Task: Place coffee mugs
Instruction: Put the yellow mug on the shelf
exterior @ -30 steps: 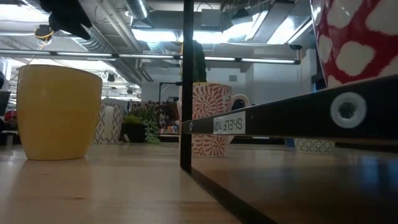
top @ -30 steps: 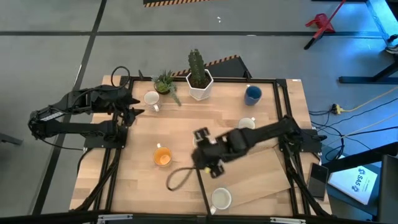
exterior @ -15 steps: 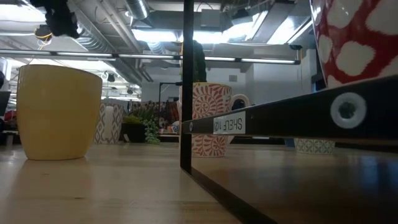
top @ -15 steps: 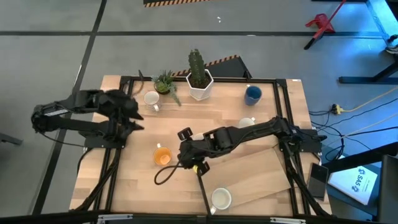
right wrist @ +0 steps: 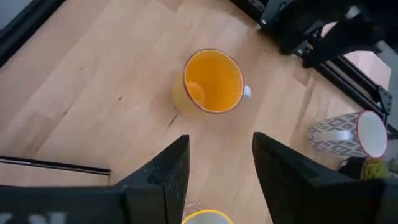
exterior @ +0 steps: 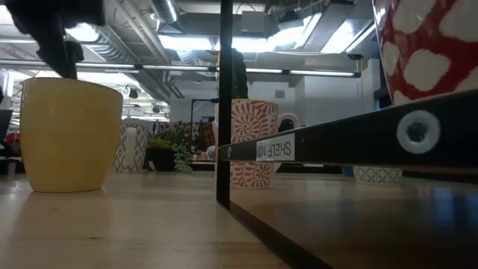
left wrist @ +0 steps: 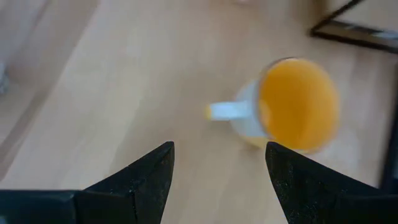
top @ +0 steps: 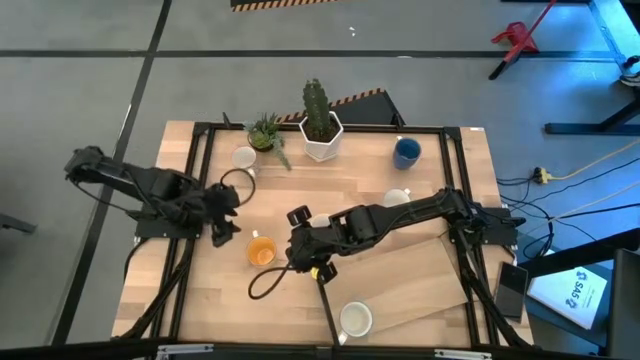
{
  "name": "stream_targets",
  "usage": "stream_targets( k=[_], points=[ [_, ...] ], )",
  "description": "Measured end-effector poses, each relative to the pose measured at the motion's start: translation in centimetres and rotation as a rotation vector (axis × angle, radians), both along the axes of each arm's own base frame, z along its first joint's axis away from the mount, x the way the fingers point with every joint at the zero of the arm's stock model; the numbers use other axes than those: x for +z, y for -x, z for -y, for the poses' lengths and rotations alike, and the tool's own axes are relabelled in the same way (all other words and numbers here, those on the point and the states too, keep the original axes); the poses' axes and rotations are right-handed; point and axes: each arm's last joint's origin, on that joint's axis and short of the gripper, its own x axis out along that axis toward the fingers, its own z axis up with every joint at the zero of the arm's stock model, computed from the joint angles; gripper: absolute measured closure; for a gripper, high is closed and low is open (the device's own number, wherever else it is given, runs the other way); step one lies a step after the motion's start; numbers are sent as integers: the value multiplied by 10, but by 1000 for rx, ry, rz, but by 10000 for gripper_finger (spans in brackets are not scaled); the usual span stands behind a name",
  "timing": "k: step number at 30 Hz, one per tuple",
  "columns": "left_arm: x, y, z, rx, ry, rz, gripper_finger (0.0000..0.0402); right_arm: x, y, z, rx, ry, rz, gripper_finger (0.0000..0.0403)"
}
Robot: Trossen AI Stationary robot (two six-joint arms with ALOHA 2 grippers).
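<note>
The orange mug [top: 261,251] stands upright on the table, its handle [left wrist: 227,111] pointing toward my left gripper. My left gripper [top: 226,226] hangs open just left of the mug [left wrist: 292,102] and touches nothing. My right gripper [top: 300,248] is open too, hovering just right of the same mug [right wrist: 211,81]. In the low view the mug [exterior: 71,134] fills the left side, with my left gripper [exterior: 52,30] above it. A patterned mug [top: 243,157], a dark blue mug [top: 406,152] and two white mugs [top: 397,198] [top: 356,319] stand elsewhere on the table.
A white hexagonal cactus pot [top: 320,135] and a small green plant [top: 265,130] stand at the far edge. A black-framed wooden shelf [top: 430,280] lies slanted on the right near side, and its bar [exterior: 328,142] crosses the low view. A black cable loop [top: 265,285] lies near the orange mug.
My left gripper has swung from the far left of the table toward the near edge and down, ending beside the orange mug. My right gripper moved left toward the same mug, then held still. No mug has moved.
</note>
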Motion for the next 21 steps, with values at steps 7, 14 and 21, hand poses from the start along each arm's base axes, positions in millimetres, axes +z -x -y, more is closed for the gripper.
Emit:
stream_targets(
  k=[7, 14, 21],
  points=[
    [-20, 5, 27, -71, 16, -81, 154, 0, 0, 0, -6, 2, 3, 242],
    [-49, 2, 52, -88, -28, -51, 154, 1, 0, 0, -10, 6, 9, 242],
    [-77, -4, 60, -54, -91, -49, 154, 1, 0, 0, -10, 6, 9, 242]
  ],
)
